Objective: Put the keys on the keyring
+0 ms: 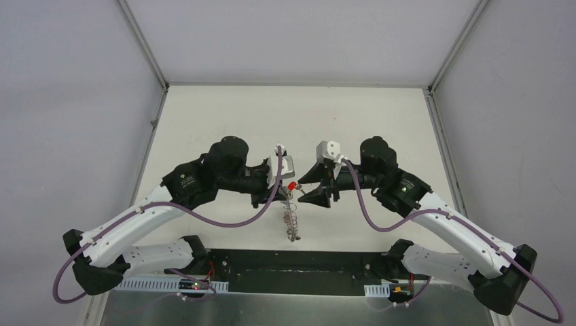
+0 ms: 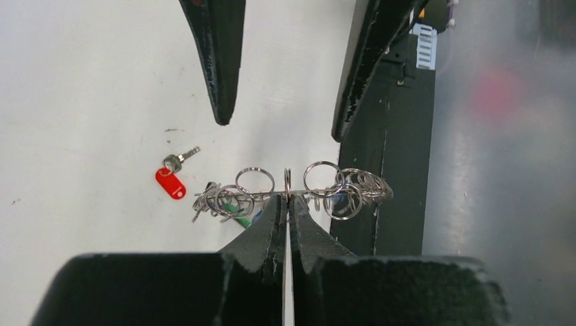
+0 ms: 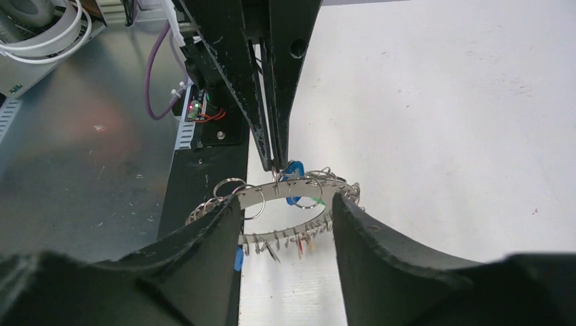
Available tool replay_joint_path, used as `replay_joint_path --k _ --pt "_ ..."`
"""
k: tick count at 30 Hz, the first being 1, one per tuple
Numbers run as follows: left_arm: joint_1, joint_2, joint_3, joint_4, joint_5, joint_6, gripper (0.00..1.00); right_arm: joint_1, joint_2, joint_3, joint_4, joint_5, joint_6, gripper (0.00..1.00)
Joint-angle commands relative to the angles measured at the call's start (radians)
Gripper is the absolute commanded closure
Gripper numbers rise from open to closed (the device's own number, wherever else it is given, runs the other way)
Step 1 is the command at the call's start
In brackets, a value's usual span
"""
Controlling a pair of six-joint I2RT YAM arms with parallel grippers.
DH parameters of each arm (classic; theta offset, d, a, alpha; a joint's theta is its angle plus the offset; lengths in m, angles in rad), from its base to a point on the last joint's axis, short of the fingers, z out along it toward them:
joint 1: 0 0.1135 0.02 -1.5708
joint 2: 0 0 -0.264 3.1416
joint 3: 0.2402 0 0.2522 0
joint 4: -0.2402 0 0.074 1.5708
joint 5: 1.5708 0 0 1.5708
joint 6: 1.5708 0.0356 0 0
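**Left Arm Is Pinching the Keyring While the Red-Tagged Key Is Lying Loose**

Over the middle of the white table (image 1: 224,115), the two arms are meeting tip to tip. The left gripper (image 2: 286,201) is clamping the keyring (image 2: 314,195), its jaws pressed together on a small wire loop on the flat grey rim. From the left wrist the ring is showing edge-on, with small wire loops (image 2: 257,178) standing up along it. From overhead it is appearing as a thin line running from the grippers toward the arm bases.

The right gripper (image 3: 285,204) is facing the ring with its fingers (image 3: 221,251) spread apart and gripping nothing. From its own wrist camera the ring is lying across the gap between them. From the left wrist the two black fingers are pointing at the ring from the far side and stopping just short of it.

The red-tagged key (image 2: 170,183) is lying flat on the table, off to one side of the ring and touching neither gripper. A blue tag (image 3: 293,170) is showing right at the left gripper's tips, just behind the rim. The pictures are not showing whether it is hooked onto the ring. More coloured tags are hanging among the loops on the ring's near edge, too small to sort.
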Motion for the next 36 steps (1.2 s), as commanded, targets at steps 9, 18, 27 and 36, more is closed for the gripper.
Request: replay_joint_path --k 9,18,27,36 --pt "0.01 0.173 0.35 -0.434 -0.053 0.146 1.0 0.0 0.04 -0.13 0.428 0.017 0.244 0.64" --pt "0.01 0.191 0.377 -0.445 -0.063 0.17 1.0 0.008 0.118 -0.149 0.576 -0.073 0.328 0.68" --pt "0.009 0.18 0.373 -0.423 -0.074 0.184 1.0 0.019 0.169 -0.163 0.642 -0.141 0.362 0.66" --pt "0.01 0.164 0.349 -0.386 -0.054 0.169 1.0 0.031 0.208 -0.155 0.676 -0.164 0.382 0.74"
